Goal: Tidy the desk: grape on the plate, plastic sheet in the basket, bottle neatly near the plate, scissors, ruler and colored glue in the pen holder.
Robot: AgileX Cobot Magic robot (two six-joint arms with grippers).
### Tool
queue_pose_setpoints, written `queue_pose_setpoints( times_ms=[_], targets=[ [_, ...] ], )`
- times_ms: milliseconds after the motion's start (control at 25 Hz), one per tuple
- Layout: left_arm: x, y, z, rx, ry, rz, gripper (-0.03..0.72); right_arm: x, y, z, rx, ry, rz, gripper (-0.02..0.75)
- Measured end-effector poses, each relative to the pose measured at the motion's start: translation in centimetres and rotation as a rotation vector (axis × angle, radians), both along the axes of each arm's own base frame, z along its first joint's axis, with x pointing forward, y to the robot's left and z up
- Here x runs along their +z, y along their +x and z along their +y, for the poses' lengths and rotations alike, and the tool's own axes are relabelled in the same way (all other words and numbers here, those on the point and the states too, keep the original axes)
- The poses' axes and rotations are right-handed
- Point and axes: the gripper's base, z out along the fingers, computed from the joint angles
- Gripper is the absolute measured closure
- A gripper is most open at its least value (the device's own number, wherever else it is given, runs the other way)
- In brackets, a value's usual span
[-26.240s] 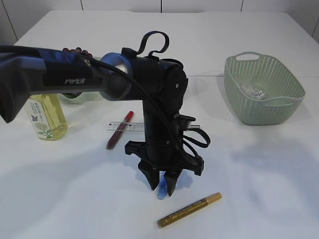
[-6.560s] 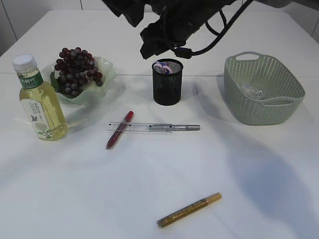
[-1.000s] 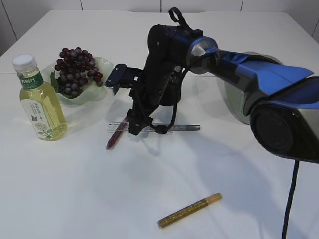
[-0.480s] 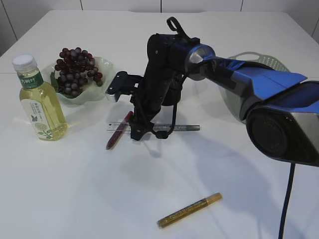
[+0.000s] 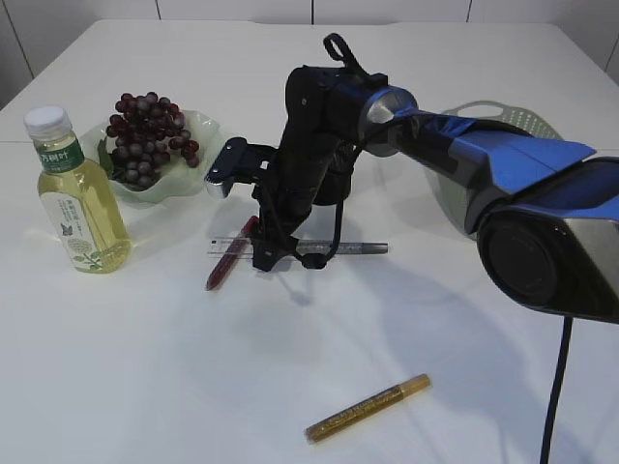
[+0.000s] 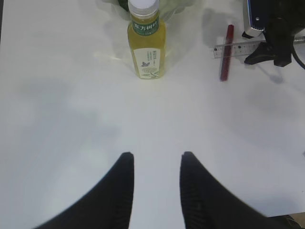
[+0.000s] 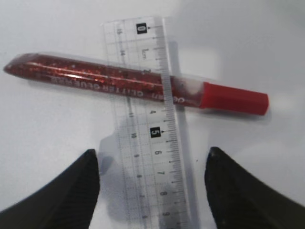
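Far left of the exterior view: tea bottle [image 5: 75, 193] upright near the table's [image 5: 145, 387] left edge, white cap up, just beside the pale green plate [image 5: 208, 130] heaped with dark grapes [image 5: 147, 124]; wide bare tabletop in front of both. Seen from the left wrist: left gripper [image 6: 156, 183] hovering over bare white surface, fingers apart with nothing between them, well short of the bottle. Next rightward: red glitter glue [image 5: 230, 253] lying flat, long axis diagonal, red cap toward the plate, tip toward the near-left. Crossing over it: clear ruler [image 5: 253, 246], long axis running left-right across the table, zero end at the left, just past the glue. Directly above the ruler: right gripper [image 7: 152, 183], fingers spread wide, one on each side of the ruler's width, clasping nothing; contact with the ruler not discernible. Beyond the ruler's right end: silver glitter pen [image 5: 353, 248] in line with it. Behind the arm: black mesh pen holder [image 5: 334, 184], mostly hidden. Nearer the front edge: gold glitter glue [image 5: 368, 408], diagonal, lying alone with open room all round. Far right: green basket [image 5: 503, 111], largely hidden behind the right arm.
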Motion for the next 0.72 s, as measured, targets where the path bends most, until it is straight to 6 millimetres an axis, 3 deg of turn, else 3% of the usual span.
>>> queue_pose_setpoints(
  times_ms=[560,720],
  targets=[
    [0.0,0.0,0.0,0.0,0.0,0.0,0.45,0.0,0.02,0.0,0.0,0.0,-0.003,0.197],
    [0.0,0.0,0.0,0.0,0.0,0.0,0.45,0.0,0.02,0.0,0.0,0.0,-0.003,0.249]
  ],
)
